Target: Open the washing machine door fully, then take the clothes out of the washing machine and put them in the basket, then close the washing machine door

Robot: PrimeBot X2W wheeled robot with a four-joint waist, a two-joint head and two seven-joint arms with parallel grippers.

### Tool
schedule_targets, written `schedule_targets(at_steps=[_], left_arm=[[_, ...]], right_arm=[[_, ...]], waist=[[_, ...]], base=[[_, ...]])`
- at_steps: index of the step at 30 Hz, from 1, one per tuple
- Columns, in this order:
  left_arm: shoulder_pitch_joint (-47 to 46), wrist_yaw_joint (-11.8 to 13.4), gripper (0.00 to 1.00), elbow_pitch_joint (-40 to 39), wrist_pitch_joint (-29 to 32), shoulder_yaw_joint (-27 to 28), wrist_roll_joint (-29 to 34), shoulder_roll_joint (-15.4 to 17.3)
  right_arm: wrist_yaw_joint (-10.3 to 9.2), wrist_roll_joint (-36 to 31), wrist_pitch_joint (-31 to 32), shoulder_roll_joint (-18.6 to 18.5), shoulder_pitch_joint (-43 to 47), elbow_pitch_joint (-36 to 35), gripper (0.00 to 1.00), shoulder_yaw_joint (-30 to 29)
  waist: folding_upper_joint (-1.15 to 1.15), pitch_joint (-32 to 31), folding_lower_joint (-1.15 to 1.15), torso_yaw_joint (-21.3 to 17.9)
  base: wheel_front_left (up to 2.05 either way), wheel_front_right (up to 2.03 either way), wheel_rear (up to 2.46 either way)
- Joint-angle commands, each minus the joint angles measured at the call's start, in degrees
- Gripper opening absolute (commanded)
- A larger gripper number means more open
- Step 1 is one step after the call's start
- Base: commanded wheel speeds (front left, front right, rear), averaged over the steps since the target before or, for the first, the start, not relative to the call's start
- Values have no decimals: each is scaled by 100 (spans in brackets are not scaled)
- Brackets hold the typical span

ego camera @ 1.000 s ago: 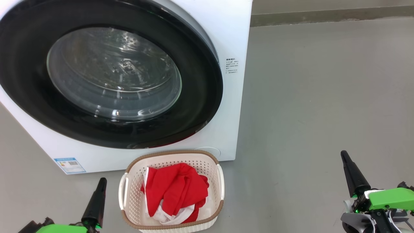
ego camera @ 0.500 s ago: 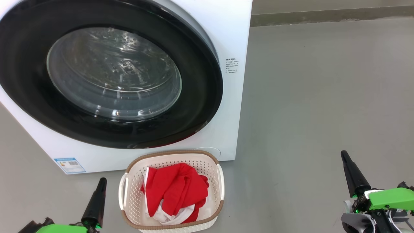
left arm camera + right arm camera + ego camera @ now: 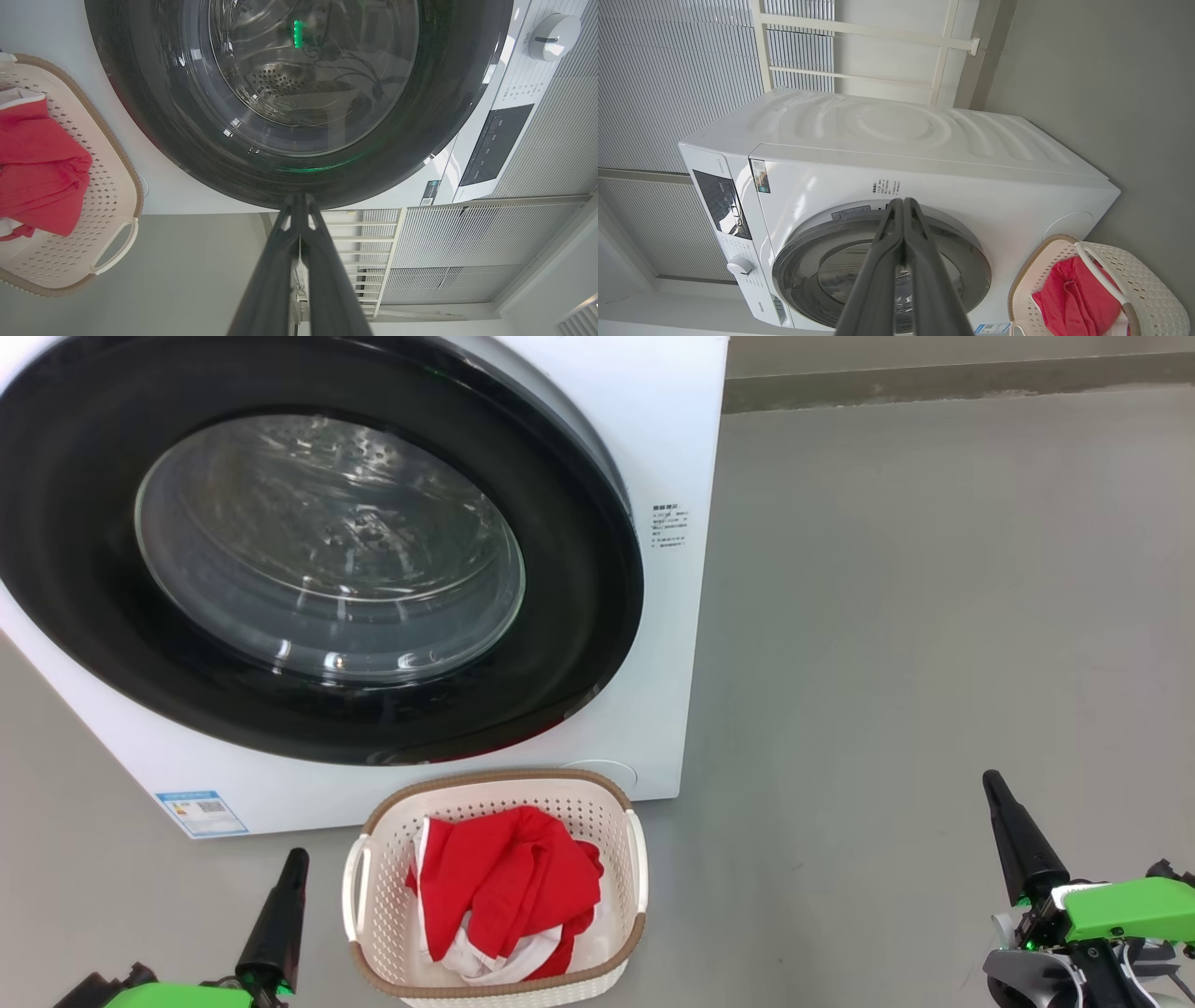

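Washing machine (image 3: 672, 429) stands on the grey floor (image 3: 934, 616), toward the floor's far-left side in the head view. Its door (image 3: 583, 616) is shut, flat against the white front. The black rim is glossy, and the glass window (image 3: 327, 541) shows the perforated steel drum behind it. Small printed text (image 3: 669, 527) sits right of the door, and a blue sticker (image 3: 201, 812) is at the front's lower left.

Basket (image 3: 495, 779) sits on the floor just in front of the machine's lower right corner, under the door's bottom edge. Can't tell if it touches the front. Clothes (image 3: 504, 887) lie inside the basket as a red bundle w/ white trim at the near side, no higher than the brown rim. The basket's 2 side handles are free.

Left gripper (image 3: 294, 863) is held level in the air above the floor's near-left edge, just beside the basket's left handle but apart from it. Its 2 fingers are pressed together and hold nothing. In the left wrist view they meet in 1 tip w/ the door rim beyond.

Right gripper (image 3: 991, 784) is at the floor's near-right edge, well apart from basket and machine, over bare floor. It is also closed tight and empty. In the right wrist view its fingers are closed, w/ the machine's knob (image 3: 739, 266) and dark control panel (image 3: 721, 205) beyond.
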Motion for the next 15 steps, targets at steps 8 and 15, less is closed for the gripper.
schedule_targets(at_steps=[8, 15], left_arm=[[-226, -41, 0, -117, 36, 204, -28, 60], [-226, -41, 0, -117, 38, 206, -26, 58]], right_arm=[[-3, -49, 30, -36, -243, -167, 0, 84], [-3, -52, 34, -34, -244, -166, 0, 80]], waist=[[0, 0, 0, 0], [0, 0, 0, 0]], base=[[0, 0, 0], [0, 0, 0]])
